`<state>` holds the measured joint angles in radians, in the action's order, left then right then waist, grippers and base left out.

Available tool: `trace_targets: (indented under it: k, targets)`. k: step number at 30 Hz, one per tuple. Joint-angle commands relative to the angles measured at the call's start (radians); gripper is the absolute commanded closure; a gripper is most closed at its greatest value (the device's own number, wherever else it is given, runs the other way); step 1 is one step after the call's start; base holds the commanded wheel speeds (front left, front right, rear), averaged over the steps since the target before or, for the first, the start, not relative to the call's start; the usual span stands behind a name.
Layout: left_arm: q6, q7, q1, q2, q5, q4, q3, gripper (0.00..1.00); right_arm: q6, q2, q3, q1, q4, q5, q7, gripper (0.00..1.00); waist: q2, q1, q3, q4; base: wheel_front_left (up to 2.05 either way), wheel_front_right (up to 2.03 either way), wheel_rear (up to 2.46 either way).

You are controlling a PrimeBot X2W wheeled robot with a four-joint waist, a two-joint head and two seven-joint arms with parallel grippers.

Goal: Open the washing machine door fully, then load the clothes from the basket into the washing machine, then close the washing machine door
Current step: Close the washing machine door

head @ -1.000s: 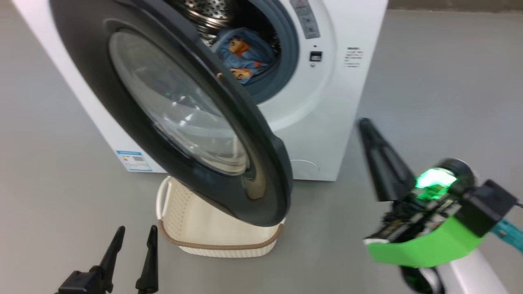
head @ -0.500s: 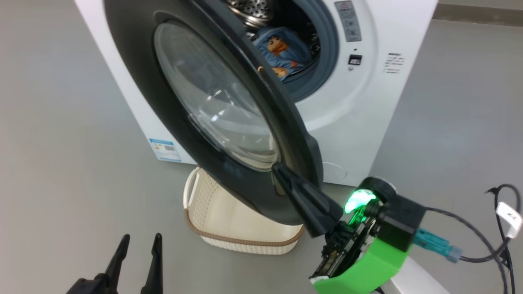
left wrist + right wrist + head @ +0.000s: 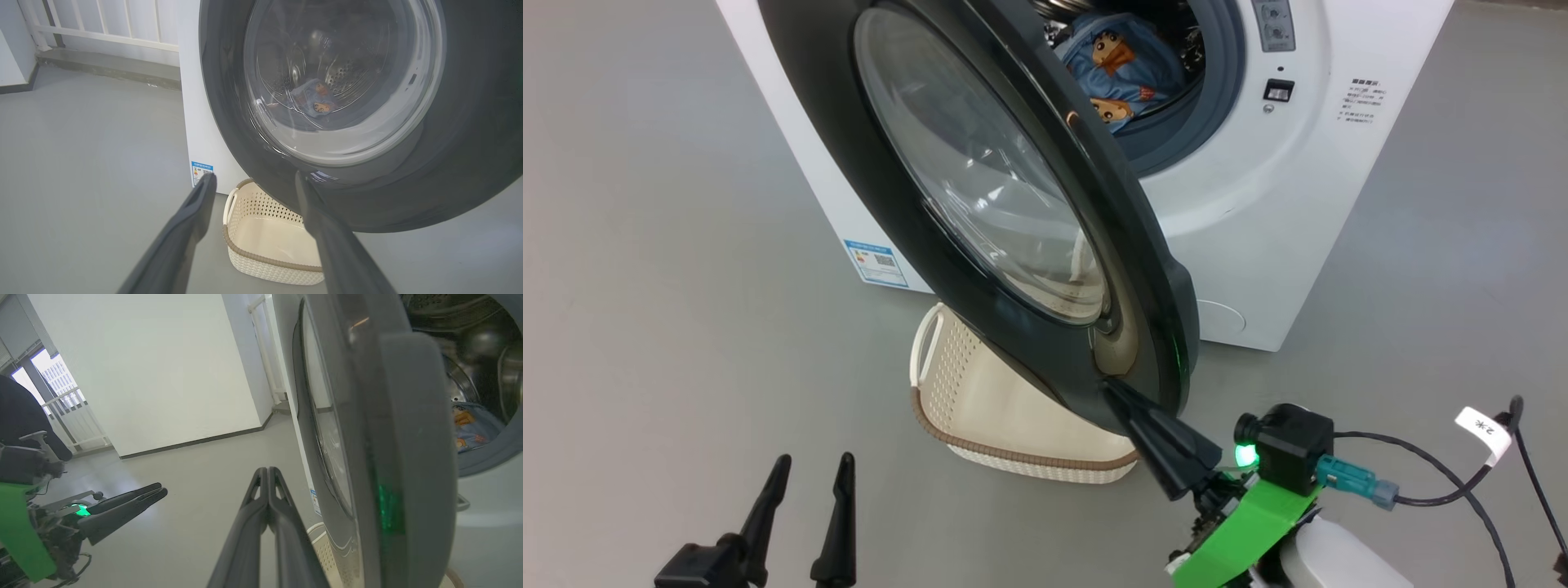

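left tool [image 3: 815,460] spread; right tool [image 3: 1112,387] clenched, tip at washing machine door [image 3: 980,163] rim

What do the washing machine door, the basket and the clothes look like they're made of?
Washing machine door: glossy black rim, likely plastic, with reflections; clear bulging window, probably glass. Basket: matte cream plastic, perforated wall, brown woven-look rim. Clothes: soft printed fabric, creased.
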<state>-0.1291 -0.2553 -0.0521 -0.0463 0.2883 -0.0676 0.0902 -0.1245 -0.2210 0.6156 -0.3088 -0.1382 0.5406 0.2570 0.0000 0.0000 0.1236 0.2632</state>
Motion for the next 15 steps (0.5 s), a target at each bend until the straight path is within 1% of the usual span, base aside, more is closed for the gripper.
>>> trace_targets:
  k: [1,6,13,15]
  targets:
    - [-0.002,-0.006,0.042,-0.004,0.012,0.018,-0.028,0.0,-0.006,0.01,0.0,0.006,0.007,0.008,0.005,1.0,0.0,0.0,0.004,0.001,0.0,0.0,0.0]
    - [-0.002,-0.006,0.052,-0.004,0.018,0.018,-0.03,0.0,-0.006,0.021,-0.068,0.011,-0.048,0.006,0.005,1.0,0.0,0.0,0.014,-0.003,0.0,0.0,0.0]
    - [-0.002,-0.006,0.06,-0.004,0.021,0.019,-0.028,0.0,-0.006,0.025,-0.12,-0.002,-0.06,0.007,0.005,1.0,0.0,0.0,0.025,-0.007,0.0,0.0,0.0]
    - [-0.002,-0.006,0.066,-0.004,0.024,0.021,-0.026,0.0,-0.006,0.022,-0.151,-0.013,-0.06,0.007,0.005,1.0,0.0,0.0,0.035,-0.007,0.0,0.0,0.0]
